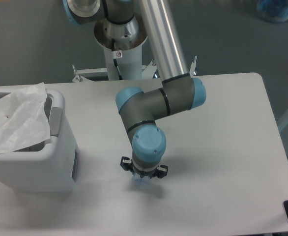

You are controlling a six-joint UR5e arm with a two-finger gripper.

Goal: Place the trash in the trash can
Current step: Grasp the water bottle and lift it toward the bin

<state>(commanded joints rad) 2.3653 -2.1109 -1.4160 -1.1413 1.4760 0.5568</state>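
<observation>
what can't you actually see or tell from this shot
- Gripper: the wrist covers it from above, so jaws open or shut is unclear.
- Bottle: only a faint bluish blur shows under the wrist.
- Trash can: cut off by the left edge; the bag hides its inside.

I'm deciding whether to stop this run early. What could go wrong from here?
The arm's wrist hides the end effector, so a grip on the bottle, just a bluish sliver below it, can't be confirmed; it may slip or roll away. The bag drapes over the bin opening and could block the drop.
</observation>
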